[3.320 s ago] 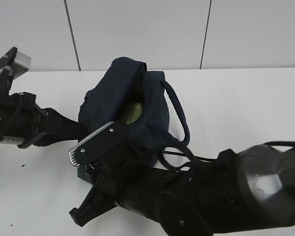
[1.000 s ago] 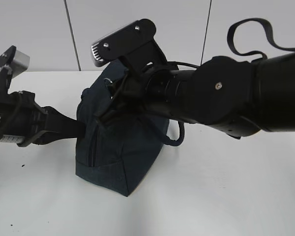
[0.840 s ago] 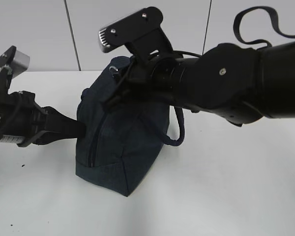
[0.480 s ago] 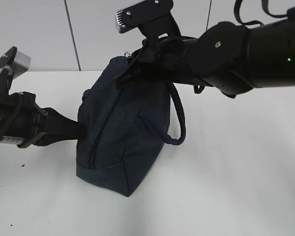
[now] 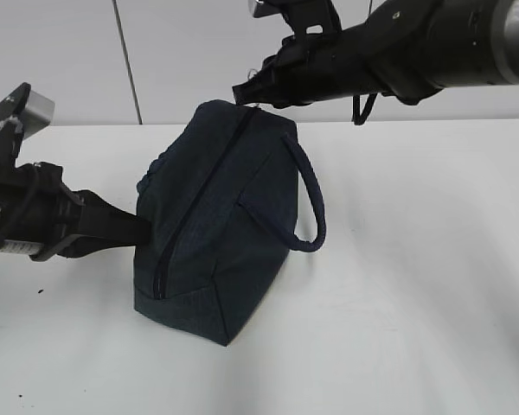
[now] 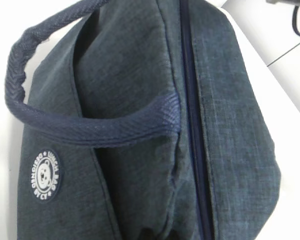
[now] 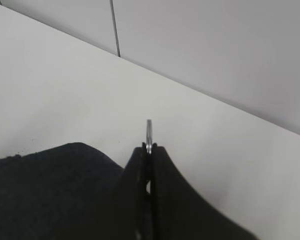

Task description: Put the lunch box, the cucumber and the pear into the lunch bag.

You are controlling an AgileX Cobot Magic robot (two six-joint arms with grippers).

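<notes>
Zipper (image 5: pixel 203 192) on the dark navy fabric lunch bag (image 5: pixel 221 229) now reads as one shut line from near corner to far top, where three seconds ago I saw the mouth gaping with something pale green inside. My right gripper (image 5: pixel 242 92) has risen to the bag's far top end, jaws pressed together on the thin metal ring pull (image 7: pixel 149 132), which the right wrist view shows. Left gripper (image 5: pixel 137 229) sits against the bag's left side; its jaws are shut. Left wrist view alone shows a round white logo patch (image 6: pixel 45 175) under a padded loop handle (image 6: pixel 80 127). Bag's long axis runs away from me on the white table (image 5: pixel 415 259).
</notes>
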